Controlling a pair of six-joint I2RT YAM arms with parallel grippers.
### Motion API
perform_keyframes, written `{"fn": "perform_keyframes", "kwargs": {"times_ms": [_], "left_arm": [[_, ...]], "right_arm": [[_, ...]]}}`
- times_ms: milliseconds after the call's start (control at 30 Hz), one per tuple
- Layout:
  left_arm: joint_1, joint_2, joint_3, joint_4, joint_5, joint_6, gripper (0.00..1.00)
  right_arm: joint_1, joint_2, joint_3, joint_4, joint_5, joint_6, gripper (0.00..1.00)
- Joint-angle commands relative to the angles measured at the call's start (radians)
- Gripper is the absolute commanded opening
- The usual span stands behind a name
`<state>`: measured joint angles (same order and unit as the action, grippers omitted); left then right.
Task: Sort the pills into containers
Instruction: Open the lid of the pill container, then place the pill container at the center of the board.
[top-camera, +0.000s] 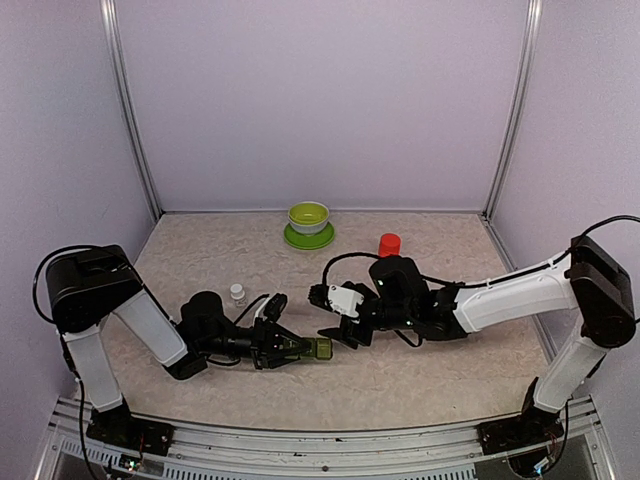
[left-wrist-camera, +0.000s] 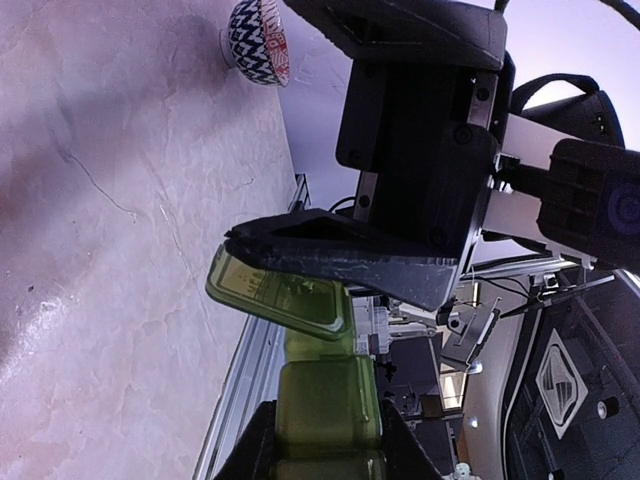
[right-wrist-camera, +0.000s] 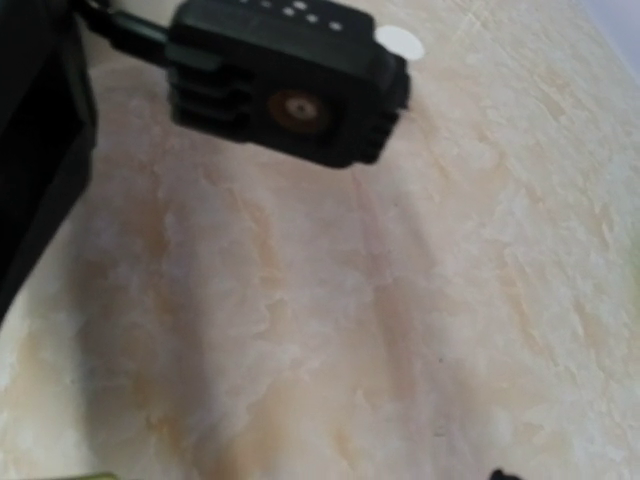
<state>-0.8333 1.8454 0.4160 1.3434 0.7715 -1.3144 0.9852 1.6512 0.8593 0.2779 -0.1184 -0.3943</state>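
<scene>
The left pincer grips the green containers, probably a light, stiff, slippery strip best held by its sides; the right pincer I cannot tell.

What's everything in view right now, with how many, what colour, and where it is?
pill container: one strip, olive green, front centre
bowl on saucer: one, lime green, back centre
bottle: one, red, right of that bowl
vial: one, clear with white cap, left of centre
patterned bowl: one, blue, white and red, on the table, shown only by the left wrist camera
table: one, beige marbled
left gripper: one, black, shut on the pill container
right gripper: one, black, at the container's free end; part open
</scene>
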Motion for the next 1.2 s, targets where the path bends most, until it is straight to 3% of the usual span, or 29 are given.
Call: {"fn": "perform_keyframes", "kwargs": {"times_ms": [0,333,700,1167], "left_arm": [[0.001,0.000,0.020,0.016,-0.001,0.031,0.21],[0.026,0.036,0.060,-0.044,-0.002,0.060,0.22],[0.046,0.121,0.154,-0.155,0.009,0.094,0.24],[0.063,0.160,0.275,-0.506,-0.074,0.249,0.24]], "right_arm": [[-0.010,-0.019,0.033,-0.011,0.068,0.036,0.74],[-0.017,-0.163,-0.006,-0.010,0.246,0.113,1.00],[-0.024,-0.314,-0.136,0.014,0.335,0.169,1.00],[-0.025,-0.395,-0.268,0.078,0.359,0.210,1.00]]}}
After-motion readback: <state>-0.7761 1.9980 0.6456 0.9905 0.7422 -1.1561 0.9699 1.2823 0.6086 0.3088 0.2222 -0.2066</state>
